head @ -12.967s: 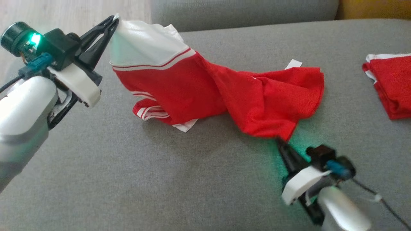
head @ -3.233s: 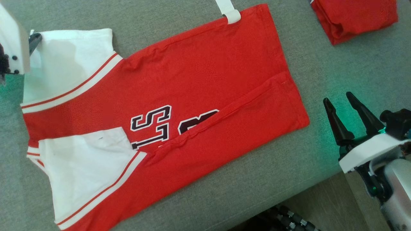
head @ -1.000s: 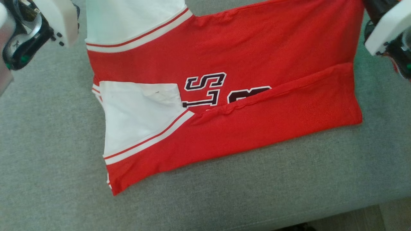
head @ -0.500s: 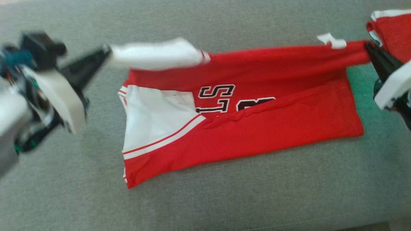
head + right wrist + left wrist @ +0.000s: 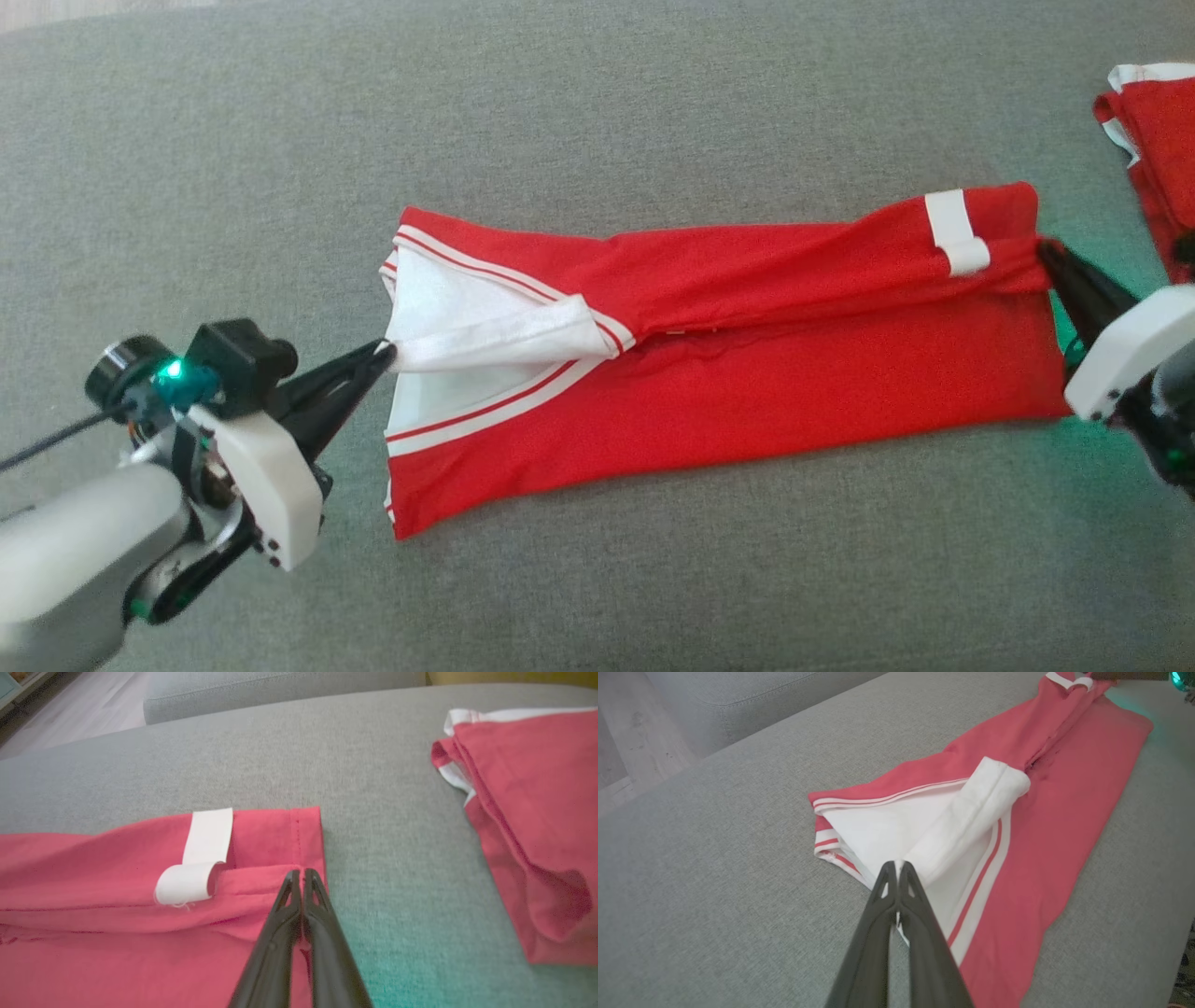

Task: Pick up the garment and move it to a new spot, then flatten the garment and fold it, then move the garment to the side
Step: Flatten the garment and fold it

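Note:
The garment is a red jersey with white striped sleeves, lying as a long folded band across the grey couch cushion. Its far edge is folded over toward me, covering the lettering. My left gripper is shut on the white sleeve's tip at the band's left end; the left wrist view shows the closed fingertips pinching white cloth. My right gripper is shut on the red hem corner at the right end, next to a white tag. In the right wrist view the fingertips pinch the hem fold.
A second red garment, folded, lies at the far right of the cushion, close to my right gripper; it also sits right of the fingers in the right wrist view. Wood floor and the couch back lie beyond the cushion.
Both grippers have carried the garment's far edge over toward me and down onto the near half, hiding the lettering. The camera view has also shifted.

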Controlling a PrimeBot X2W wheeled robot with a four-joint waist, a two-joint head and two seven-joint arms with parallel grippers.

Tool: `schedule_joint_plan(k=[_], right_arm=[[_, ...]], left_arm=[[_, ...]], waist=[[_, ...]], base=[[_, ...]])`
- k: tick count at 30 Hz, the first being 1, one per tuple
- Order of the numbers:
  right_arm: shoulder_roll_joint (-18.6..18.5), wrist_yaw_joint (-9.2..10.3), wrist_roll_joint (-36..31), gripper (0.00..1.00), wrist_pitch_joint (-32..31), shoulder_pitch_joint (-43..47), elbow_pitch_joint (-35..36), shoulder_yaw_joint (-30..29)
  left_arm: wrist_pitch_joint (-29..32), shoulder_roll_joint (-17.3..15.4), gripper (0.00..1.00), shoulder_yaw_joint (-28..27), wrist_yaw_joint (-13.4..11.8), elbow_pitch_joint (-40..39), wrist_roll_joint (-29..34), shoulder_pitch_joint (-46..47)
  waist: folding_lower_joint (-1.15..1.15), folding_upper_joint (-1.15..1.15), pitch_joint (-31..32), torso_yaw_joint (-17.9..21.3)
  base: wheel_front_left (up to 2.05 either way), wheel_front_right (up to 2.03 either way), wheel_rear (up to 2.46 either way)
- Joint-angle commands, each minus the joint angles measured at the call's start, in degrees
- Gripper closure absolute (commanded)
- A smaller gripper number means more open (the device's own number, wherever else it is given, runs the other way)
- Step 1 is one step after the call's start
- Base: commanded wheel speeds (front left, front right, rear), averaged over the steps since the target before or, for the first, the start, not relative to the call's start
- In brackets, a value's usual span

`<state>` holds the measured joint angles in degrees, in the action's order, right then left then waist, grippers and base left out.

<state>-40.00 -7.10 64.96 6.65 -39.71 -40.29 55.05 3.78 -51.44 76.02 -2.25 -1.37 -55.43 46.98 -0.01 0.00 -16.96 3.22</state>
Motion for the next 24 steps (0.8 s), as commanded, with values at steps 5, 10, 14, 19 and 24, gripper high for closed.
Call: schedule_joint_plan(k=[5,10,14,19,24], right_arm=[[0.2,-0.39,0.0,0.76,1.2,3.9,-0.5,-1.5],[1.9,-0.39,0.1,0.0,6.1,6.5,-0.9,-4.7],[3.6,-0.39,-1.5,0.0,8.2,10.6,-1.2,-10.6],[7.4,-0.39,-9.4,0.0,8.3,15.7,0.9,-23.8],[15.1,-0.39,-20.2,0.0,8.3,23.8,5.6,-37.5]], left_arm=[[-4.3,-0.8,1.0,-3.2,-2.1,0.5,-0.7,-1.1],[-10.2,1.8,0.0,-4.7,-6.7,3.6,-0.2,-3.6],[-16.2,5.8,0.0,-8.1,-16.6,6.4,0.3,-6.8],[-18.6,10.7,0.0,-14.9,-24.1,5.9,-1.4,-13.2],[-18.8,16.8,0.0,-23.3,-30.5,3.1,7.7,-22.4]], waist=[[0.01,0.0,0.0,0.2],[0.01,0.0,0.8,0.1],[0.01,0.0,2.3,-0.2],[0.01,0.0,3.8,-0.3],[0.01,0.0,5.6,-1.3]], base=[[0.0,0.0,0.0],[0.0,0.0,0.0],[0.0,0.0,0.0],[0.0,0.0,0.0],[0.0,0.0,0.0]])
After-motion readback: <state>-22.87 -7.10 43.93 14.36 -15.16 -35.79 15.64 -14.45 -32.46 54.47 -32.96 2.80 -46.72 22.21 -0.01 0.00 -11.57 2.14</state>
